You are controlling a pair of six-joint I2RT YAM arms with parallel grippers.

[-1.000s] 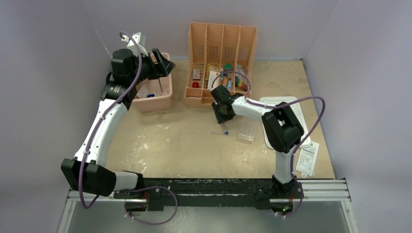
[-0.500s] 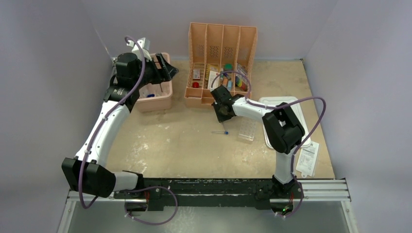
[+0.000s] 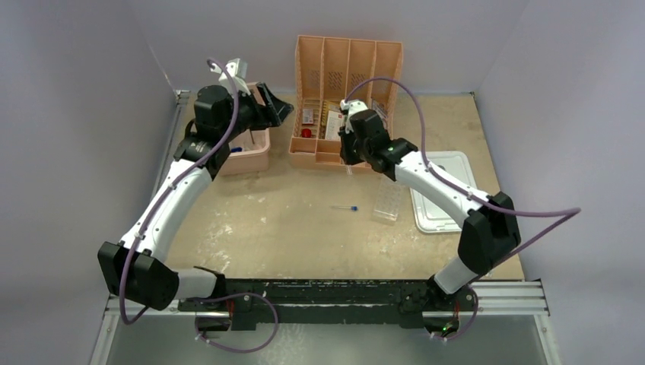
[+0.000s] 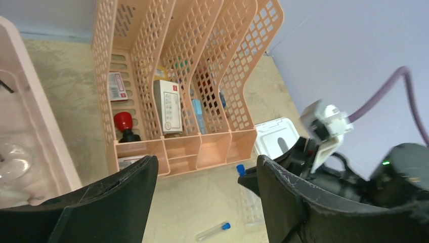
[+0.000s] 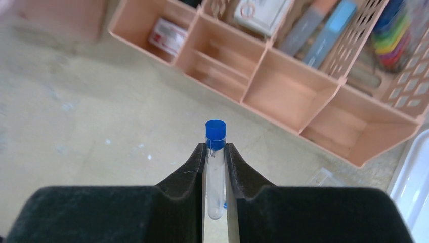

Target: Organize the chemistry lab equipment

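A thin blue-capped tube (image 5: 215, 188) is pinched between the pads of the right gripper (image 5: 216, 152). The jaws are drawn in until only the tube's width parts them, and the cap juts out just above the fingertips. The left gripper (image 4: 206, 162) is spread wide and nothing is held in it; the pink bin (image 4: 31, 117) lies just to its left. The hold is judged fragile: smooth, round, clear plastic is clamped on a narrow strip by plain black pads, so the tube could be rotated or squeezed out by any sideways knock. The orange divider tray (image 5: 283, 87) lies close ahead of and below the fingertips, and its stiff lattice walls could catch the protruding cap if the gripper is carried forward. Because the tube is held crosswise to the fingers, a turn of the wrist is probably needed before it can be lowered into a hole, and slippage is most likely then. The clear plastic rack (image 3: 386, 201), a light, glossy, oblong block, is seen on the table (image 3: 289, 228) below and back from the right gripper, and could be shoved aside by a misaimed tip. A second tube (image 3: 344, 207) lies flat beside that rack, and being cylindrical it could be set rolling on the mottled, chalky surface. A white lid (image 3: 445, 194) lies flat beyond the rack.
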